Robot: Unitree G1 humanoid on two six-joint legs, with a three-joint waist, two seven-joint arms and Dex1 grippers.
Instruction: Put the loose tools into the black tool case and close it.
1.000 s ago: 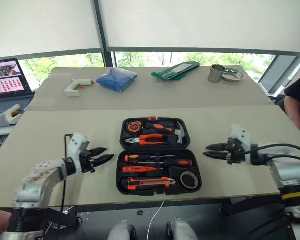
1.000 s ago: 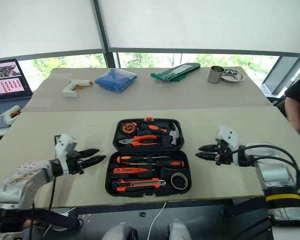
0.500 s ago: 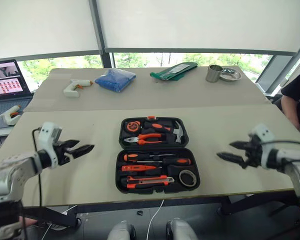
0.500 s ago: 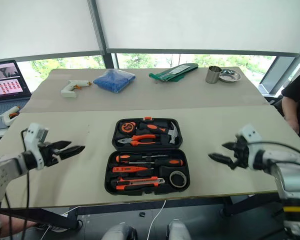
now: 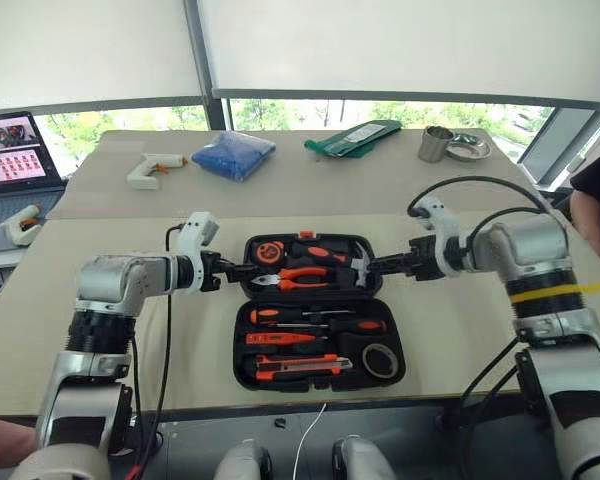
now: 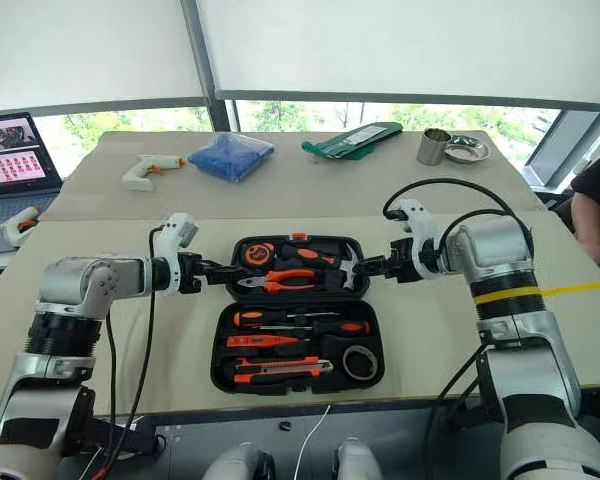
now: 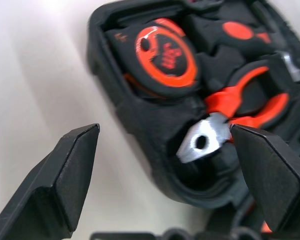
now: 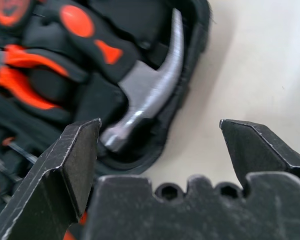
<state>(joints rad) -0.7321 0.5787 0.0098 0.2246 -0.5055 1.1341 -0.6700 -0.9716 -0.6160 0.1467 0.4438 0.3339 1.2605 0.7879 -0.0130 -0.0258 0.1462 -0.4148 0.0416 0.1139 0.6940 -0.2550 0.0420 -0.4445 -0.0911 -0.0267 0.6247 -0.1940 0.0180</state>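
Now, left to right in the left eye view. Left gripper [image 5: 238, 270] sits mid-left of frame at the far half's left edge, fingers spread wide, holding nothing; in its wrist view one finger [image 7: 65, 175] is outside the rim and the other over the pliers [image 7: 240, 107], so it straddles the rim. Black tool case [image 5: 248, 372] lies open and flat at centre frame. Near half holds the two screwdrivers [image 5: 315, 322], tester pen [image 5: 280, 338], utility knife [image 5: 298, 364] and tape roll [image 5: 380, 359], all seated in recesses, so loading looks done. Right gripper [image 5: 375, 266] mirrors at mid-right, fully open, empty, straddling the rim by the hammer [image 8: 147, 90]. My read: both are placed to pinch the far half and fold it shut.
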